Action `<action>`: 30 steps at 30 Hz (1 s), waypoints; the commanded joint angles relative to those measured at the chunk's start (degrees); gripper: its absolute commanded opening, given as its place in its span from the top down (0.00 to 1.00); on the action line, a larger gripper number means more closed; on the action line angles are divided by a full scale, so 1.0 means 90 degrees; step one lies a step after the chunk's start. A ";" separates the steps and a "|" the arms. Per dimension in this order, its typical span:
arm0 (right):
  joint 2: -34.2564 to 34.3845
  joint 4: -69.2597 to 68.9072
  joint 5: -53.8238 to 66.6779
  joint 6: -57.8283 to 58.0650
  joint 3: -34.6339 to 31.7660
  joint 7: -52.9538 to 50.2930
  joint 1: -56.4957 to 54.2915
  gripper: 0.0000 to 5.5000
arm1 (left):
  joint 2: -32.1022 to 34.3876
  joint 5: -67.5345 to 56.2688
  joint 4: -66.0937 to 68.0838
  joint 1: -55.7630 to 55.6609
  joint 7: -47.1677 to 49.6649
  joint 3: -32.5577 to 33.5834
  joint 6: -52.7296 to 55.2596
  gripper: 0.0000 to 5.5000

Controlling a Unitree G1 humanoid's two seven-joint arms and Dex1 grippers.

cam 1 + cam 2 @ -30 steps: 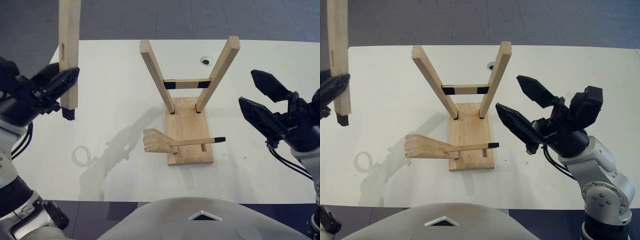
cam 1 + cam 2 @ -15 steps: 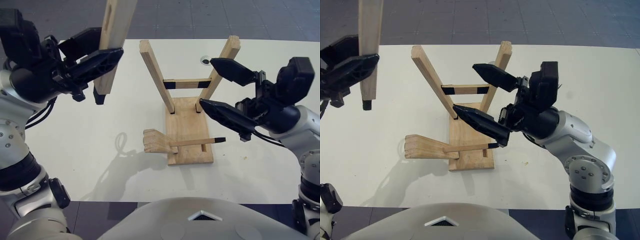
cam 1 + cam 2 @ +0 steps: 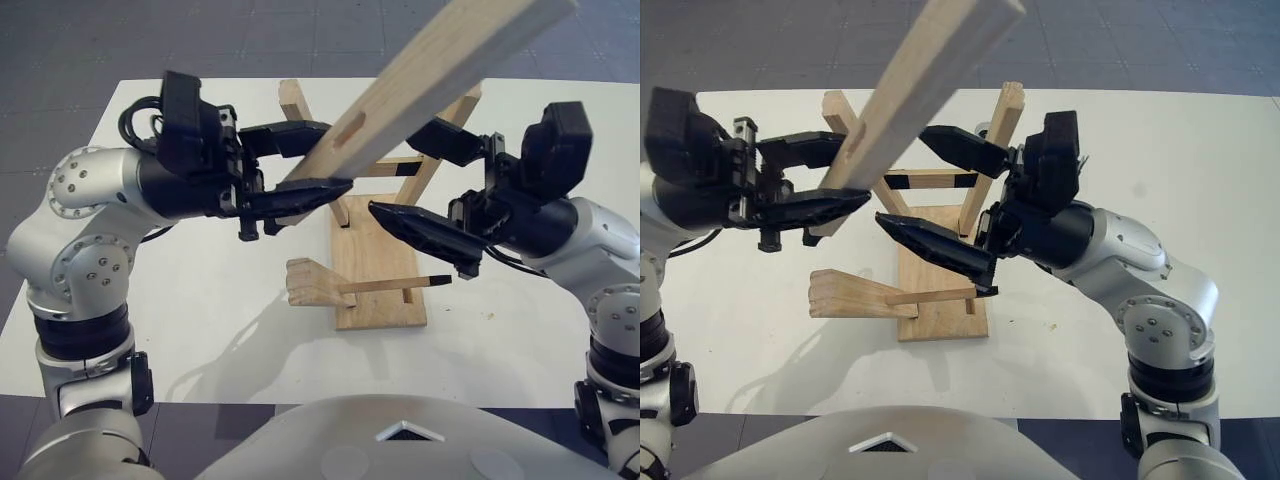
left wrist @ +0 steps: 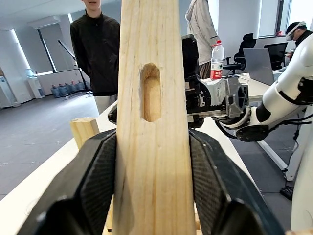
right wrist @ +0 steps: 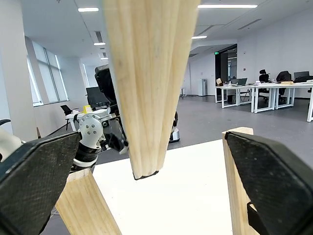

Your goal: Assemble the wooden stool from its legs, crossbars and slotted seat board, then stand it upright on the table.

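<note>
A slotted seat board point(image 3: 377, 262) lies flat on the white table point(image 3: 180, 300). Two legs point(image 3: 458, 104) stand slanted in its far end, joined by a crossbar point(image 3: 403, 166). A third leg point(image 3: 312, 282) stands slanted in the board's near left corner, its crossbar point(image 3: 395, 284) reaching over the board. My left gripper point(image 3: 338, 158) is shut on a fourth leg point(image 3: 440, 60) with a slot point(image 4: 150, 93), tilted up to the right above the assembly. My right gripper point(image 3: 392, 168) is open, its fingers above and below the crossbar region, facing the held leg's lower end point(image 5: 146, 88).
Bare table surface stretches to the left point(image 3: 750, 330) and to the right of the board point(image 3: 520, 340). The table's front edge runs close below the board. Both arms crowd the space above the standing legs.
My left arm swung the held leg from upright at the left to a tilt over the assembly. My right gripper came in from the right edge toward the standing legs, still open.
</note>
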 commanded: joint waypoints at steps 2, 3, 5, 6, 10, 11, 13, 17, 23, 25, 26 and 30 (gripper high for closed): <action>0.0030 -0.0034 -0.0047 0.0209 0.0153 0.0010 -0.0257 0.00 | 0.0010 -0.0028 0.0497 -0.0164 -0.0441 -0.0361 0.0152 0.63; 0.0041 -0.0032 -0.0063 0.0237 0.0188 0.0021 -0.0287 0.00 | -0.0010 -0.0011 0.0582 -0.0171 -0.0490 -0.0415 0.0160 0.63; 0.0065 -0.0014 -0.0079 0.0285 0.0267 0.0038 -0.0357 0.00 | -0.0024 0.0018 0.0633 -0.0125 -0.0524 -0.0471 0.0144 0.63; 0.0083 -0.0006 -0.0088 0.0311 0.0320 0.0044 -0.0394 0.00 | -0.0032 0.0036 0.0657 -0.0102 -0.0546 -0.0516 0.0131 0.63; 0.0135 0.0011 -0.0142 0.0397 0.0459 0.0106 -0.0496 0.00 | -0.0090 0.0063 0.0744 -0.0094 -0.0584 -0.0605 0.0114 0.63; 0.0149 0.0018 -0.0162 0.0409 0.0490 0.0130 -0.0516 0.00 | -0.0109 0.0074 0.0759 -0.0102 -0.0581 -0.0630 0.0105 0.63; 0.0205 0.0033 -0.0204 0.0426 0.0566 0.0152 -0.0573 0.00 | -0.0130 0.0091 0.0773 -0.0122 -0.0572 -0.0661 0.0098 0.63; 0.0383 0.0072 -0.0271 0.0454 0.0670 0.0129 -0.0620 0.07 | -0.0139 0.0096 0.0799 -0.0120 -0.0578 -0.0660 0.0090 0.63; 0.0691 0.0181 -0.0376 0.0449 0.0784 0.0074 -0.0668 0.27 | -0.0152 0.0090 0.0802 -0.0051 -0.0586 -0.0633 0.0055 0.63; 0.0806 0.0235 -0.0366 0.0466 0.0800 0.0035 -0.0689 0.35 | -0.0159 0.0119 0.0812 -0.0022 -0.0581 -0.0643 0.0041 0.63; 0.0842 0.0240 -0.0339 0.0485 0.0799 0.0024 -0.0687 0.38 | -0.0155 0.0134 0.0829 -0.0006 -0.0598 -0.0647 0.0029 0.63; 0.0885 0.0225 -0.0231 0.0559 0.0784 0.0059 -0.0669 0.50 | -0.0132 0.0143 0.0873 0.0061 -0.0717 -0.0643 -0.0009 0.63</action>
